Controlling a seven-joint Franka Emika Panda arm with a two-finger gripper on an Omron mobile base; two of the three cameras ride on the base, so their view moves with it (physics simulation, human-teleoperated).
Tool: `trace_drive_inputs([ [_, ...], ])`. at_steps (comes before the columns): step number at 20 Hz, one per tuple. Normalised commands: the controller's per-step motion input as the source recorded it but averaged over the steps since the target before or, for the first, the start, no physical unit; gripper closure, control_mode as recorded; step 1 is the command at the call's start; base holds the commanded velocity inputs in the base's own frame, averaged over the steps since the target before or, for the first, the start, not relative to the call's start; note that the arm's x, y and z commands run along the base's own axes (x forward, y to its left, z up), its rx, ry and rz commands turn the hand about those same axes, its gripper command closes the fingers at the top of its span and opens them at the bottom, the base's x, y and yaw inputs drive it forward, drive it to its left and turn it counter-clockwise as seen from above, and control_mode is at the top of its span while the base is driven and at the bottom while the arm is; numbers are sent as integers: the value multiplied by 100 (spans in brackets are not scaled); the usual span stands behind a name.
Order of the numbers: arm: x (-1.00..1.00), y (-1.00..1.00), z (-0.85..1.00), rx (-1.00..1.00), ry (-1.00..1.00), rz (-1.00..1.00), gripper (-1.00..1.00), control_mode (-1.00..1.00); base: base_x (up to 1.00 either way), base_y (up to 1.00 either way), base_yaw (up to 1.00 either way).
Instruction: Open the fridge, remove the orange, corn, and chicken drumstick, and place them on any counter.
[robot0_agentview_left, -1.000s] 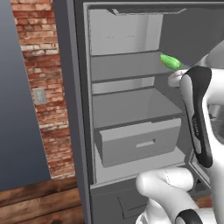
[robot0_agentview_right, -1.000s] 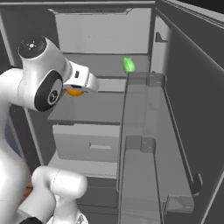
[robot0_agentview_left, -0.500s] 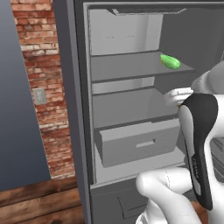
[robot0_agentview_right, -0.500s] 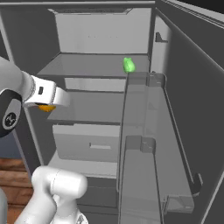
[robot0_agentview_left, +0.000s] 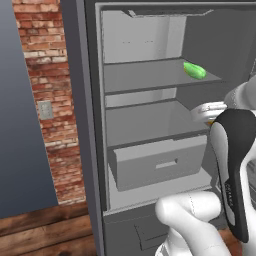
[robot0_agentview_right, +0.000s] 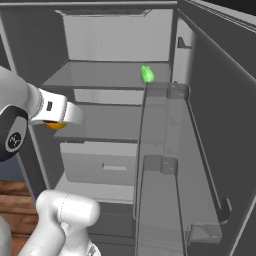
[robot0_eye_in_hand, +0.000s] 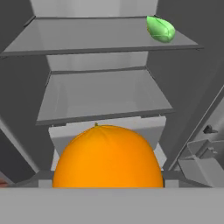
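The fridge (robot0_agentview_left: 150, 125) stands wide open, its pale grey interior showing an upper shelf (robot0_agentview_left: 150, 77), a middle shelf (robot0_agentview_left: 150, 122) below that, and a drawer (robot0_agentview_left: 160, 162) under the middle shelf. In the right base view the open door (robot0_agentview_right: 165, 170) swings out at the fridge's right side, its empty bins seen edge-on.

The hand (robot0_agentview_right: 56, 120) is out in front of the fridge's open cavity, at about the level of the middle shelf, and it is clamped on the orange (robot0_eye_in_hand: 108, 156). In the hand view the orange sits low between the fingers, its small stem dimple on top, in front of the drawer. In the right base view a sliver of orange peeks out under the white wrist; in the left base view a tiny orange edge (robot0_agentview_left: 211, 121) shows beside the arm, at the fridge's right edge. The fingertips themselves are hidden behind the fruit, so the grip is judged by the orange sitting squarely between them.

The corn (robot0_agentview_left: 194, 70) lies on the fridge's upper shelf, toward its right front corner, showing mostly green husk. It is well above and apart from the hand.

Left of the fridge is a red brick wall (robot0_agentview_left: 50, 100) with a small grey wall plate (robot0_agentview_left: 45, 110), then a flat blue-grey panel (robot0_agentview_left: 17, 110), with a wooden floor (robot0_agentview_left: 45, 232) at the base.

No writing or brand mark can be read on the fridge; a round emblem on the robot's joint (robot0_agentview_right: 15, 140) is too small to make out.
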Motion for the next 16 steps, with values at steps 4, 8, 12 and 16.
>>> trace_drive_inputs([
  [4, 0, 0, 0, 0, 0, 0, 100, -100, 0, 0, 0],
  [8, 0, 0, 0, 0, 0, 0, 100, 100, -26, 1, 0],
  [12, 0, 0, 0, 0, 0, 0, 100, 100, -92, 11, -14],
  [16, 0, 0, 0, 0, 0, 0, 100, 100, -100, 22, -37],
])
